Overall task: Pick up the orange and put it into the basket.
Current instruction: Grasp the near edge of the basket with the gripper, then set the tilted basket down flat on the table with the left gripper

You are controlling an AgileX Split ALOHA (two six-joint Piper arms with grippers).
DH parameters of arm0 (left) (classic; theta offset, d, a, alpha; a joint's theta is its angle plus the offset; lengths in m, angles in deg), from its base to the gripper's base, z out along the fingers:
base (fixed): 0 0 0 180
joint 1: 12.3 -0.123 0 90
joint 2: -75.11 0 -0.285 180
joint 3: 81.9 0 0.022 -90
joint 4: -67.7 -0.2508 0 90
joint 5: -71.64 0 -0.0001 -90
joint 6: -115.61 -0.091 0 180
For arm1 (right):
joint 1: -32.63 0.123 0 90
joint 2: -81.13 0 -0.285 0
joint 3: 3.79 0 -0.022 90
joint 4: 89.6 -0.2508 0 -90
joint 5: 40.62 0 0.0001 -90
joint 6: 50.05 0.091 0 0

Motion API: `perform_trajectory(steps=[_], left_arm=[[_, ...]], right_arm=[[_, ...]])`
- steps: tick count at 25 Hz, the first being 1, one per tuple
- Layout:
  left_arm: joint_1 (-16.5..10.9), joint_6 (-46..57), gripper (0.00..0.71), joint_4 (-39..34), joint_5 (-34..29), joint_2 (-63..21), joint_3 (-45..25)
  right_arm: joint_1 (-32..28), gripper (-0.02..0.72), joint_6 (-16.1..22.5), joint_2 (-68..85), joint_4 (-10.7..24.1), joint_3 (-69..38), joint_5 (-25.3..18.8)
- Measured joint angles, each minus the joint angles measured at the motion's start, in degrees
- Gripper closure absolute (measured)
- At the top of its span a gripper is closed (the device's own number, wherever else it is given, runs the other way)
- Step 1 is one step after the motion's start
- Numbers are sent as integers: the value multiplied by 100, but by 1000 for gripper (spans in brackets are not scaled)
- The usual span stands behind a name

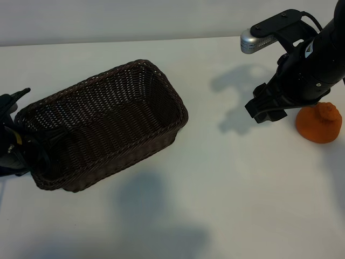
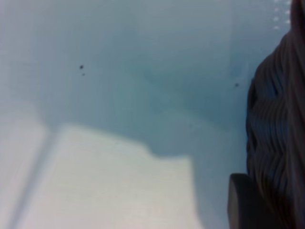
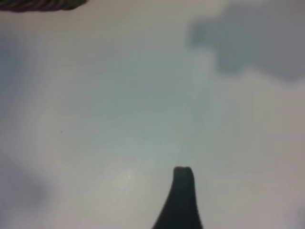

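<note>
Meanwhile the basket (image 1: 102, 124) holds nothing; right pincer (image 1: 265, 109) gapes beside the orange (image 1: 319, 123).

Knobby orange (image 1: 319, 125) apart from basket (image 1: 102, 125)

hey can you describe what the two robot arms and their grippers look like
The right arm is matte black and bulky, with a small white label, a black cable on top, and a silver-tipped black bracket. Its right gripper is black, with blocky fingers. Only black parts of the left gripper show, with a yellow mark.
</note>
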Motion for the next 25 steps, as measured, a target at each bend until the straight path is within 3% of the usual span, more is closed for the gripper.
perform_trajectory(steps=[10,17,25], left_arm=[[0,-147,537,41,117,-58,0],[0,-492,560,254,123,-751,0],[0,-1682,561,1285,0,-1103,11]], right_arm=[[0,108,0,0,-2,0,-38],[0,108,0,0,-2,0,-38],[0,108,0,0,-2,0,-38]])
